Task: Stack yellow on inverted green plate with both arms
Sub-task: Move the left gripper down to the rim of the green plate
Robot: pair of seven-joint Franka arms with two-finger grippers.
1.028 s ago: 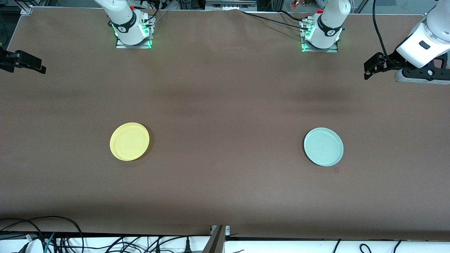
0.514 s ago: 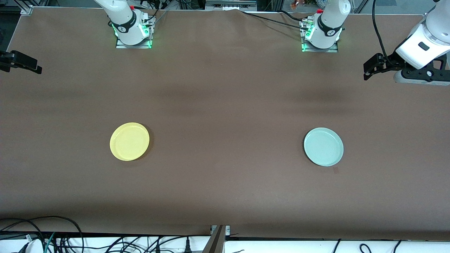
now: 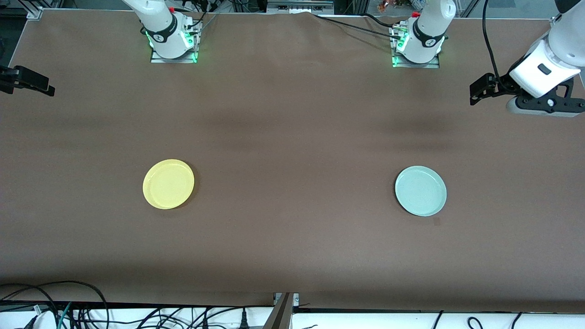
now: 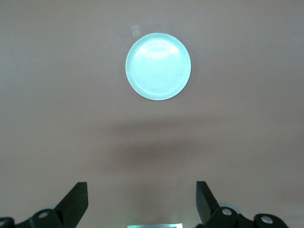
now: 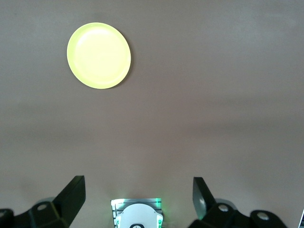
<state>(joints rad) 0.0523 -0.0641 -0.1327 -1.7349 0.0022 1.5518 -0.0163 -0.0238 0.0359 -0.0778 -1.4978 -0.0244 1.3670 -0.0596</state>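
I am at the very start of this job: nothing is gripped and the two plates lie well apart on the brown cloth-covered table (image 3: 292, 137). The round, shallow, bright yellow plastic plate (image 3: 168, 183) sits rim-up toward the right arm's end of the table, and the round, shallow, pale mint-green plate (image 3: 420, 190) sits toward the left arm's end, about as near to the front camera as the yellow one. From the left wrist view the green plate (image 4: 158, 66) shows its hollow face with faint rings, so I judge it is not yet inverted. The left gripper (image 3: 479, 90) hangs over the table's edge at its own end, close to the base row; its fingers (image 4: 76, 202) stand spread wide with nothing between them. The right gripper (image 3: 32, 83) hovers at the edge of its own end, and in the right wrist view its fingers (image 5: 71, 195) are likewise wide apart and empty, with the yellow plate (image 5: 99, 55) well clear of them. The step in hand, as I read it, is the approach. Next I need to bring the left gripper down to the green plate's rim, pinch that thin raised edge and flip it; a shallow rim lying flat on cloth gives little to catch, so I expect a low, angled entry is called for.
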